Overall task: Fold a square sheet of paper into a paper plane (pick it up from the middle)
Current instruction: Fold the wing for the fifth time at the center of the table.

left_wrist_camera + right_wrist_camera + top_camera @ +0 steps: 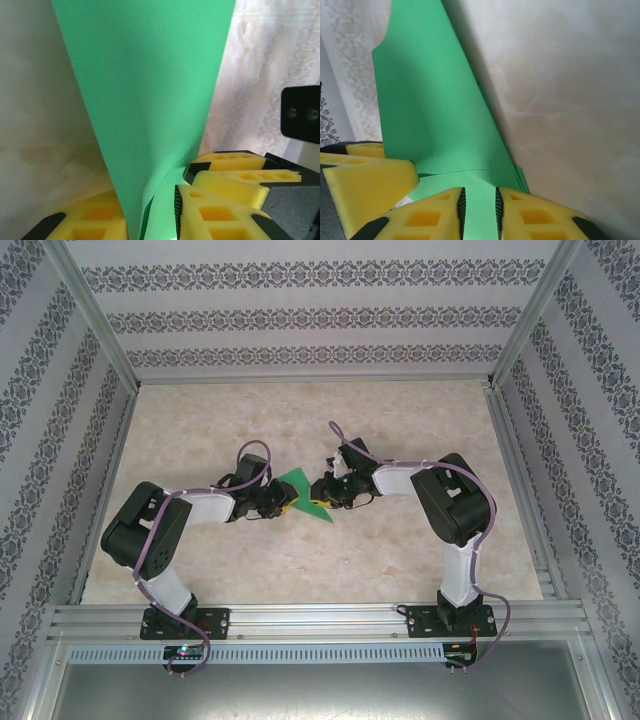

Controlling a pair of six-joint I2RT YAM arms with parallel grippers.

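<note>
A pale marbled tabletop (400, 560) sits inside floral-striped walls (300, 320) and an aluminium frame (320, 620).

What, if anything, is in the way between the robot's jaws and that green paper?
Nothing visible is. The green paper runs right between the jaws of the left gripper and of the right gripper, which reach it from opposite sides.

The green paper (298, 486) is plain and folded to a pointed triangle w/ layered edges. It sits approx. mid tabletop (400, 560).
</note>
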